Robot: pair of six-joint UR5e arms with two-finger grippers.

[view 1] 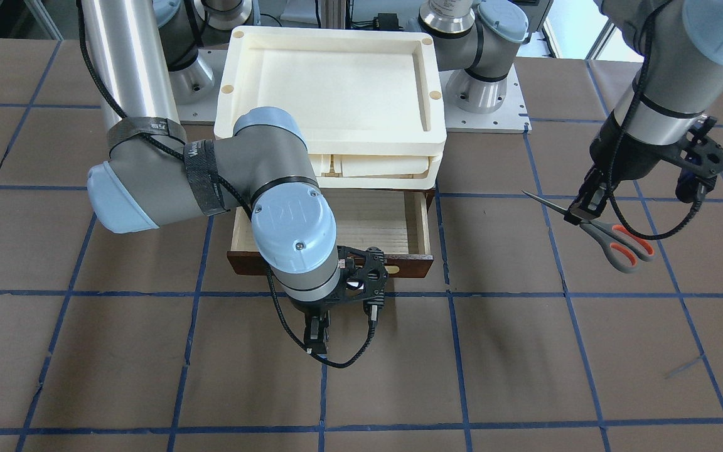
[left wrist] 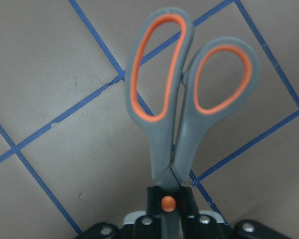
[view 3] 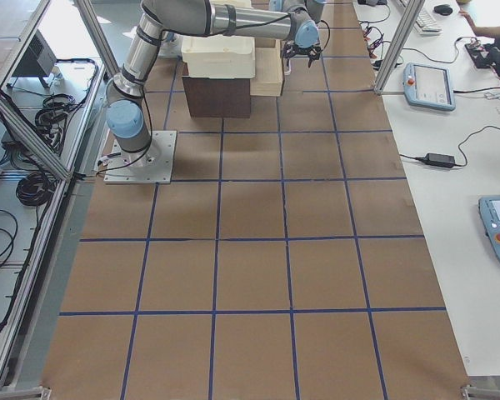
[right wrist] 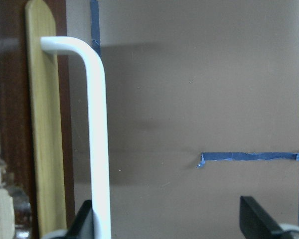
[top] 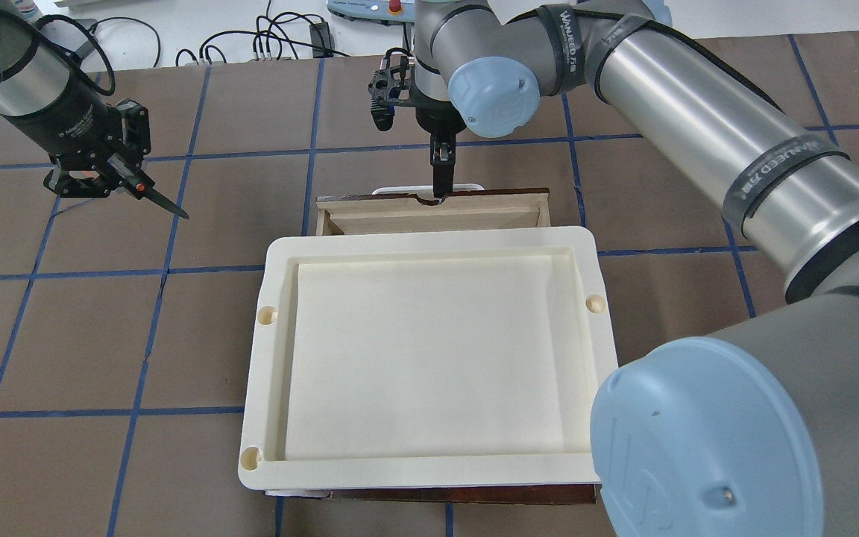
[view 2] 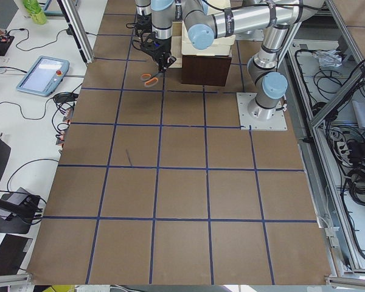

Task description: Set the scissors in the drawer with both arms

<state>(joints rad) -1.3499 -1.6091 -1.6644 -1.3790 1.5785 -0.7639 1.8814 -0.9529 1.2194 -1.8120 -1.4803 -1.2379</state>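
Note:
My left gripper (view 1: 582,212) is shut on the scissors (view 1: 615,242) near their pivot and holds them above the table, well to the drawer's side. In the left wrist view the grey handles with orange-lined loops (left wrist: 164,84) point away from the gripper (left wrist: 168,201). In the overhead view the dark blade (top: 165,203) sticks out from the left gripper (top: 125,181). The wooden drawer (view 1: 424,220) is pulled open and its pale interior holds nothing I can see. My right gripper (top: 441,179) is open at the drawer's front. The white bar handle (right wrist: 98,129) runs just inside one of its fingers (right wrist: 85,219).
Cream-white plastic trays (top: 429,470) are stacked on top of the drawer's cabinet and overhang the back of the drawer. The right arm's elbow (view 1: 273,182) hangs out past the drawer's right side. Brown table with blue tape grid surrounds them.

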